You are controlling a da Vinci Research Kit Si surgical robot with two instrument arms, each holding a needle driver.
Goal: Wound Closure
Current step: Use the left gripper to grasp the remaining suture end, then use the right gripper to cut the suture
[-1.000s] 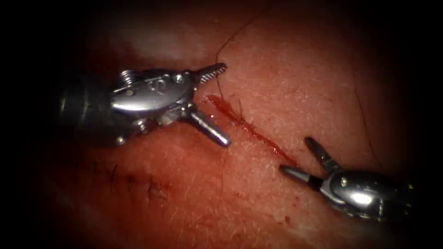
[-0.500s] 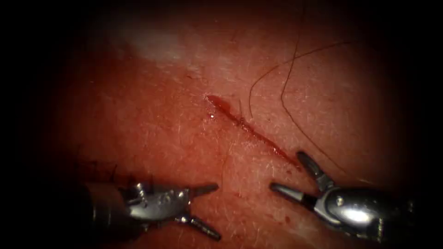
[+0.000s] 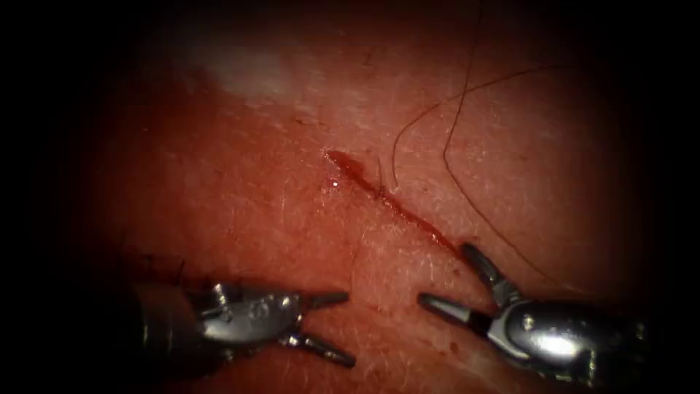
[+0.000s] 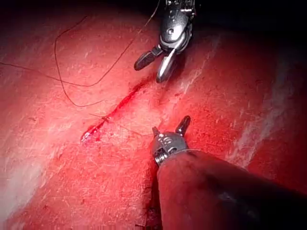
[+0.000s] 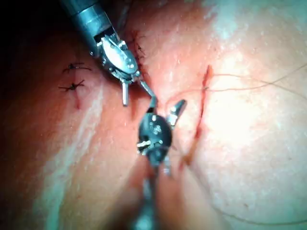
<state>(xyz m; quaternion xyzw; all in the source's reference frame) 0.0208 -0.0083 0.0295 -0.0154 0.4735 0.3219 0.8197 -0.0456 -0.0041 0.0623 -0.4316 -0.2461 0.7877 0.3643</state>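
Left tool [image 3: 332, 328]: low at the endoscope view's left, over tissue on the left side of the cut; its jaws stand apart and hold nothing. It also shows from behind in the left wrist view [image 4: 170, 128] and near the stitched marks in the right wrist view [image 5: 135, 92].

Right tool [image 3: 456, 281]: low at the endoscope view's right, at the lower end of the cut; its jaws are spread in a V and hold nothing. The upper jaw lies just beside the cut's end. It also shows in the left wrist view [image 4: 156, 64] and the right wrist view [image 5: 165, 108].

Tissue [image 3: 240, 204]: pork belly surface, red and wet, with a paler patch toward the upper left.

Cut [image 3: 390, 204]: a thin slanted line running from upper left to lower right, lined with red fluid [image 3: 350, 166], thickest at the upper end.

Thread [image 3: 452, 124]: dark strand lying loose in curves on the right side of the cut; one end meets the tissue just beside the cut's upper part. Neither tool touches it.

Needle: I cannot make it out; whether it sits in the tissue cannot be told.

Older stitches [image 5: 72, 76]: short dark knotted sutures on the tissue beside the left tool, well apart from the open cut.
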